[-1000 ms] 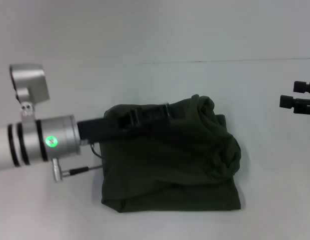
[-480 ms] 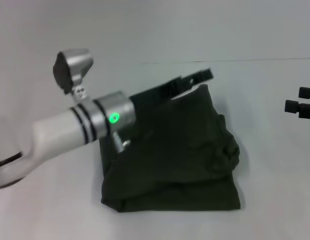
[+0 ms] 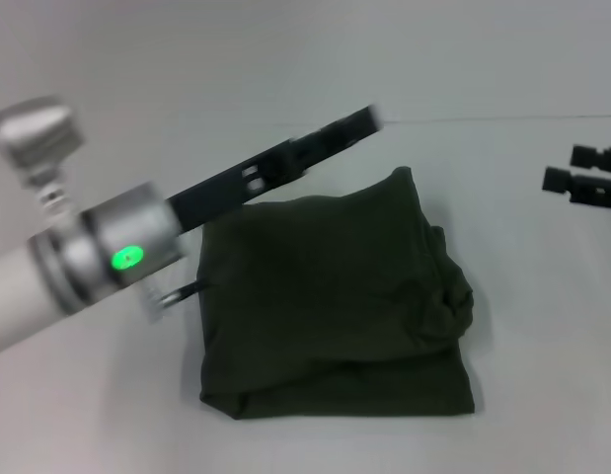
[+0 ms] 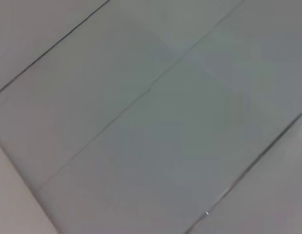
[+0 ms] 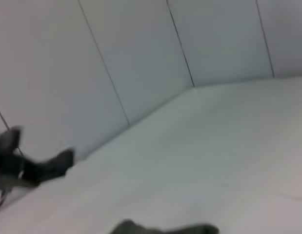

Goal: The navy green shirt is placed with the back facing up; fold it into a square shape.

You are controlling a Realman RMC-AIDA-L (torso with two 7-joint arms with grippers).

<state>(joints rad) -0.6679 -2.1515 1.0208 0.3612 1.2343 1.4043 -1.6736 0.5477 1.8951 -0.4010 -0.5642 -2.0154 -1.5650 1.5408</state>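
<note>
The navy green shirt (image 3: 335,306) lies folded into a rough square on my table (image 3: 542,395), toward its middle, with bunched folds along the side nearest my right arm. My left claw (image 3: 369,119) is raised above the table past the shirt's far edge, clear of the cloth and holding nothing; it stands wide open. My right claw (image 3: 557,168) sits off by the table's right edge, well apart from the shirt, fingers apart and empty.

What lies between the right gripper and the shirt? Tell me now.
Nothing: in the head view only bare white table separates the right gripper from the navy green shirt.
</note>
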